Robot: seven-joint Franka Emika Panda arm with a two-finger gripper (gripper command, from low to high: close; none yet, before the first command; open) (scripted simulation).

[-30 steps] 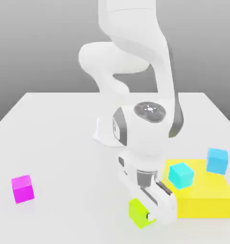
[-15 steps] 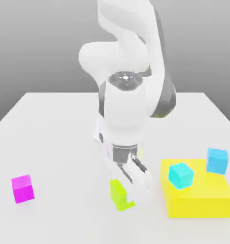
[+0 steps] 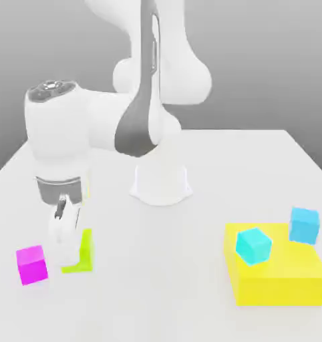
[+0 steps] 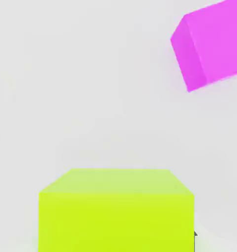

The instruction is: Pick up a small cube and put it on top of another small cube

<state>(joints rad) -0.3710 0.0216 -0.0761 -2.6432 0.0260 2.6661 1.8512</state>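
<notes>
Lime cube (image 3: 83,250): 1; magenta cube (image 3: 31,264): 1.

1. A plain white table (image 3: 210,167) carries everything, its far edge meeting a grey backdrop.
2. The white robot base (image 3: 160,184) stands on it near the middle.
3. A small magenta cube (image 3: 31,264) rests on the tabletop at the exterior view's left.
4. A large flat yellow block (image 3: 277,270) lies at the exterior view's right.
5. A cyan cube (image 3: 304,224) stands on top of the block, toward its left side.
</notes>
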